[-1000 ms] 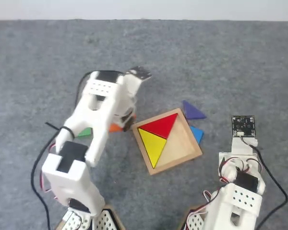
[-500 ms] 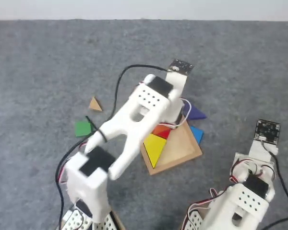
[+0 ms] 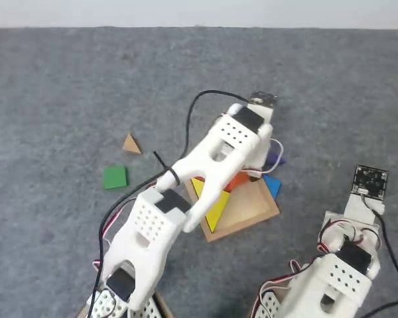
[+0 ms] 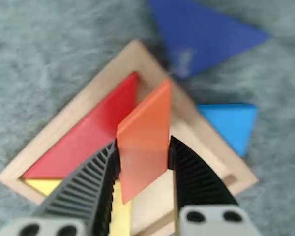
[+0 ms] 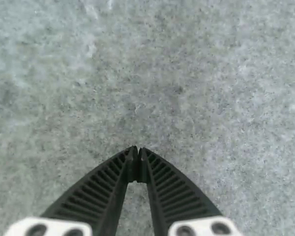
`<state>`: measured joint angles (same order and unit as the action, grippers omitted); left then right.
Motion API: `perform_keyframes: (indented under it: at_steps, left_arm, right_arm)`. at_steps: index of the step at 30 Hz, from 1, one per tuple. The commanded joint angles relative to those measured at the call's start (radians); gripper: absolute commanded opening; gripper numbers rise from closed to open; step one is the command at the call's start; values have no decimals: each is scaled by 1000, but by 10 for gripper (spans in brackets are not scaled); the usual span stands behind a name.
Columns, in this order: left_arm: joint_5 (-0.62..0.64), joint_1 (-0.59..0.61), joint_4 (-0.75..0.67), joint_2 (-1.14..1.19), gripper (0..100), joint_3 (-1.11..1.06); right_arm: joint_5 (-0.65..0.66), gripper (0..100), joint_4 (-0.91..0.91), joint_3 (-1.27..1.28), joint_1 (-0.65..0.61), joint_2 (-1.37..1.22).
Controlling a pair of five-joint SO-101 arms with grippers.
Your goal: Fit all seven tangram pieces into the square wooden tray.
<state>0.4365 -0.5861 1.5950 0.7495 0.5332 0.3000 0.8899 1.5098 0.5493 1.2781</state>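
My left gripper [image 4: 142, 147] is partly open around an orange piece [image 4: 145, 147], held upright on edge above the square wooden tray [image 4: 73, 115]. In the tray lie a red triangle [image 4: 96, 130] and a yellow triangle [image 4: 119, 216]. From above, the left arm [image 3: 212, 159] stretches over the tray [image 3: 252, 211], the orange piece [image 3: 239, 180] peeking out beneath it. A purple triangle [image 4: 201, 37] and a light blue triangle [image 4: 231, 123] lie on the carpet just outside the tray. My right gripper [image 5: 137, 160] is shut with nothing in it, over bare carpet at the right.
A green square [image 3: 115, 177] and a small tan triangle [image 3: 131, 143] lie on the grey carpet left of the tray. The right arm [image 3: 345, 258] stands at the lower right. Open carpet stretches across the far side.
The left arm swung right from the pieces at the left, carrying the orange piece over the tray. The right arm drew back slightly to the right, then stayed still.
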Motion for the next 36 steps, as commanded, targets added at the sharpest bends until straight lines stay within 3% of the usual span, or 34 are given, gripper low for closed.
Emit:
perform_keyframes:
  at_steps: [1, 5, 14, 19, 28, 32, 36]
  left_arm:
    - [12, -29, 18, -17, 140, 56]
    - [12, -21, 25, -11, 199, 50]
    - [-3, 8, 84, -23, 207, 70]
    - [-94, 103, 163, -91, 206, 173]
    - [-319, 431, 163, -253, 203, 130]
    - [-408, 453, 155, -261, 203, 1]
    - [-462, 405, 52, -262, 203, -87]
  right_arm:
    - [-12, 20, -22, -52, 12, 15]
    - [-12, 20, -16, -51, -18, 15]
    - [-11, 20, -16, -44, -30, 15]
    - [-6, 20, -22, -37, -31, 15]
    - [-3, 20, -16, -34, -82, 13]
    - [-3, 20, -16, -34, -108, 8]
    - [-3, 20, -16, -32, -107, 7]
